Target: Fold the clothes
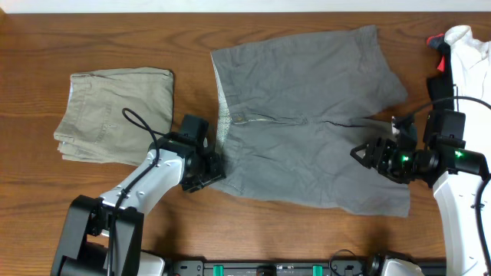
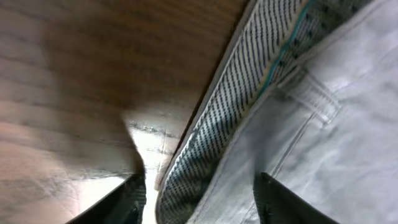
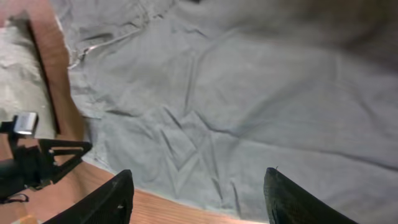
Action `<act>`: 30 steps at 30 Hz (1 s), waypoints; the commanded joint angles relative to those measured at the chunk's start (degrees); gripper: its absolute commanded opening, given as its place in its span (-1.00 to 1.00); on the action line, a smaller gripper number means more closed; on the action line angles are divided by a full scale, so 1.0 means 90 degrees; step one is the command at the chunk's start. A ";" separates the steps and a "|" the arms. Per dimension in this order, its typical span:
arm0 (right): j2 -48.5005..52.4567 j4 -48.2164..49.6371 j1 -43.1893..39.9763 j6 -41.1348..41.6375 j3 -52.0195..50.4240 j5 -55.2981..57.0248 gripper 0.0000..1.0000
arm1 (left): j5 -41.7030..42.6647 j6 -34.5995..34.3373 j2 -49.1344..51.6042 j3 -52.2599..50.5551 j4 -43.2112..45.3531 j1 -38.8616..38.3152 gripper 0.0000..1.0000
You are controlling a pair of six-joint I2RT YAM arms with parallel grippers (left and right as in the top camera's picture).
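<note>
I have the grey shorts (image 1: 307, 130) lying spread out flat in the middle of the tabletop (image 1: 92, 46). The waistband (image 2: 230, 124) points to 9 o'clock and the two legs run out toward 3 o'clock. The cloth shows a few shallow wrinkles, and the upper leg's hem corner is pulled out toward 2 o'clock.

My left tool (image 1: 211, 169) sits low at the 8 o'clock corner of the shorts, right at the end of the waistband. On the left wrist camera its fingers (image 2: 127, 202) stand moderately apart. One is over bare wood and the other over grey cloth, with the striped inner lining of the waistband running between them. A strip of tabletop shows between the wood-side finger and the cloth edge, so nothing is pinched.

My right tool (image 1: 360, 153) hovers over the nearer leg, at about 4 o'clock on the shorts. Its fingers (image 3: 121, 199) are spread wide above wrinkled grey fabric and hold nothing.

A folded pair of beige shorts (image 1: 115, 115) lies well apart at 9 o'clock. A white garment (image 1: 468, 54) with black and red parts sits at the 2 o'clock corner of the tabletop.
</note>
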 commanded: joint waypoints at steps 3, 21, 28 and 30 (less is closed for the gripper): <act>-0.0053 -0.0073 -0.0100 -0.0124 0.0078 0.0413 0.30 | -0.0029 -0.0036 0.0032 -0.0078 0.0002 -0.0007 -0.44; -0.0051 -0.0100 -0.0100 -0.0265 0.0075 0.0576 0.33 | 0.0041 -0.0546 0.0032 -0.0080 -0.0770 -0.0007 0.20; -0.0051 -0.0102 -0.0102 -0.0262 0.0075 0.0600 0.34 | 0.0039 -0.1399 0.0044 -0.0109 -0.0260 -0.0007 0.16; -0.0051 -0.0104 -0.0102 -0.0262 0.0075 0.0622 0.34 | 0.0041 -0.1421 0.0046 -0.0121 -0.0274 -0.0007 -0.01</act>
